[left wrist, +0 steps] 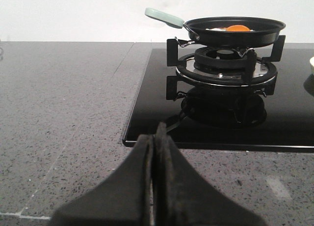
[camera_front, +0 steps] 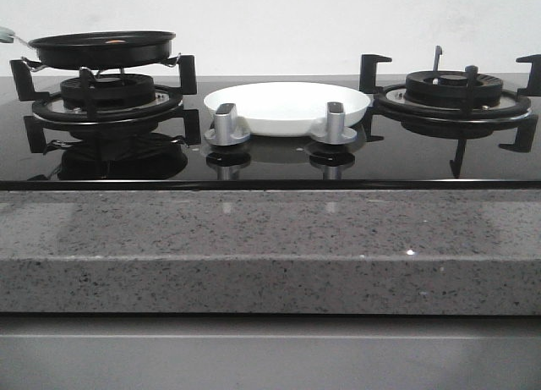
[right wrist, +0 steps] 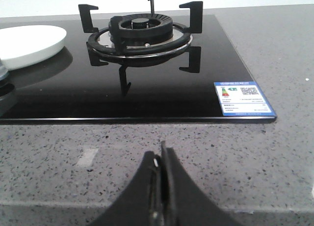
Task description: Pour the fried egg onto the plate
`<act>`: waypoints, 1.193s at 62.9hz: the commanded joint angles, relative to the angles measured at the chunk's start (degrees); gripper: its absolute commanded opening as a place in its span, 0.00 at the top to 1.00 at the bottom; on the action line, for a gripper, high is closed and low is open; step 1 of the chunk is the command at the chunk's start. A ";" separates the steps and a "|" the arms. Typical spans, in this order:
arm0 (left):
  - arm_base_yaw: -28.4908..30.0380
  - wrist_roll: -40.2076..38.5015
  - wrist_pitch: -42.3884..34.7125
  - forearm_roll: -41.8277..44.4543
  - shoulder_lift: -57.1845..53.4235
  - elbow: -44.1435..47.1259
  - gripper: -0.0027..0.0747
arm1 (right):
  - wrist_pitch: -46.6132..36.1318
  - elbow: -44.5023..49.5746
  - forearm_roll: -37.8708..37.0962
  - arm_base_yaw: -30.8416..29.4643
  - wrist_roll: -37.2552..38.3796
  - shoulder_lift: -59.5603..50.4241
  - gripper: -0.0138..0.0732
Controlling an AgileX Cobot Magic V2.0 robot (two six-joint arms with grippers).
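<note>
A small black frying pan [camera_front: 101,48] with a pale green handle [left wrist: 164,17] sits on the left burner [camera_front: 106,94]. The fried egg [left wrist: 235,28] lies in it; only its orange yolk and a bit of white show over the rim, and in the front view a small orange spot [camera_front: 114,41]. The white plate [camera_front: 287,107] sits on the black glass hob between the two burners, behind two silver knobs; it also shows in the right wrist view [right wrist: 29,44]. My left gripper [left wrist: 154,138] is shut and empty, over the grey counter, short of the hob's corner. My right gripper [right wrist: 162,155] is shut and empty over the counter in front of the right burner [right wrist: 140,37].
Two silver knobs [camera_front: 226,124] [camera_front: 335,123] stand in front of the plate. The right burner [camera_front: 454,94] has a black grate with upright prongs. A label sticker [right wrist: 241,98] is at the hob's near right corner. Grey speckled counter [camera_front: 270,238] runs along the front and left of the hob.
</note>
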 commanded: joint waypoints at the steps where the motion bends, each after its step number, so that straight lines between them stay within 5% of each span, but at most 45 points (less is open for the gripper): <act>1: 0.20 -0.28 -4.62 -0.37 -0.94 0.26 0.99 | -4.28 -0.25 -0.74 -0.35 -0.11 -1.00 0.92; 16: 0.20 -0.28 -4.90 -0.37 -0.94 0.26 0.99 | -4.28 -0.25 -0.74 -0.35 -0.11 -1.00 0.92; 30: 0.20 -0.28 -13.74 -1.92 -0.94 -1.30 0.99 | -4.75 -1.18 -0.67 -0.35 -0.11 -0.96 0.92; 40: 0.20 -0.28 -7.33 0.43 1.83 -10.71 0.99 | -1.16 -9.22 -0.88 -0.35 -0.11 0.40 0.92; 52: 0.20 -0.28 -0.96 0.68 16.61 -24.06 0.99 | 0.50 -24.23 -3.76 -0.42 -0.16 13.49 0.91; 75: 0.20 -0.28 -10.45 0.49 36.25 -32.43 0.99 | -0.71 -39.49 -3.93 -0.42 -0.16 37.93 0.90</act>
